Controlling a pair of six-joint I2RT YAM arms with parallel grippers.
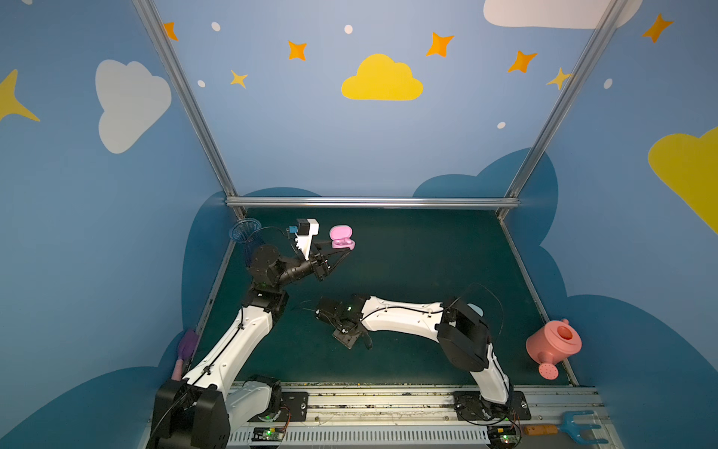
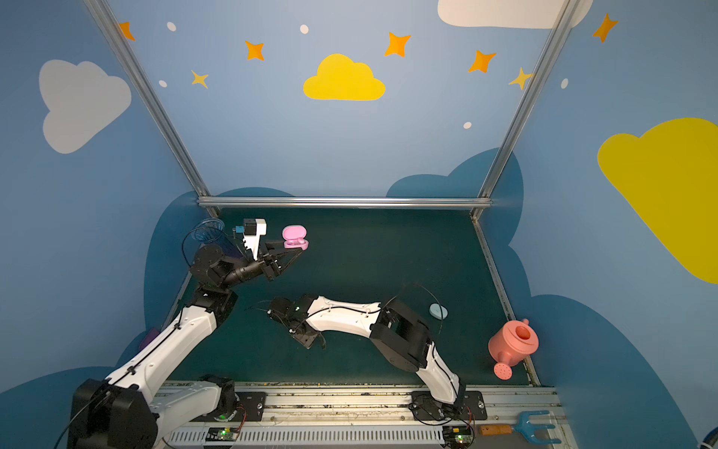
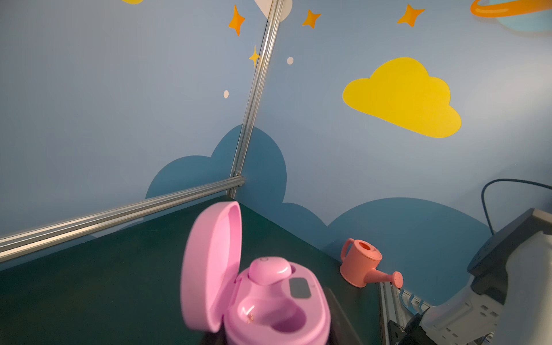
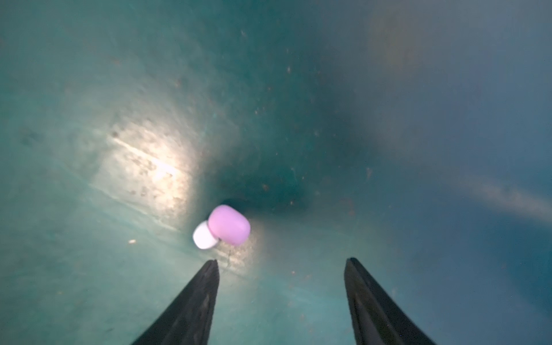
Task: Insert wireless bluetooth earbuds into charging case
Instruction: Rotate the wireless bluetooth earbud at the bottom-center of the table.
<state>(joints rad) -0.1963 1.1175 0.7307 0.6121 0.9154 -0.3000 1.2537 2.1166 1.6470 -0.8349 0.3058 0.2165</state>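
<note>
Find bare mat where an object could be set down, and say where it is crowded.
Bare: the far mat between the pink case and the watering can, behind the right arm; the near strip by the front rail. Crowded: the far-left corner, left gripper holding the case by the blue cup; mid-mat, open right gripper over a pink earbud.

Pink case [image 3: 268, 300]; earbud [image 4: 228, 225] pink, white tip; coral watering can [image 1: 555, 344]; dark green table [image 1: 427, 268].
</note>
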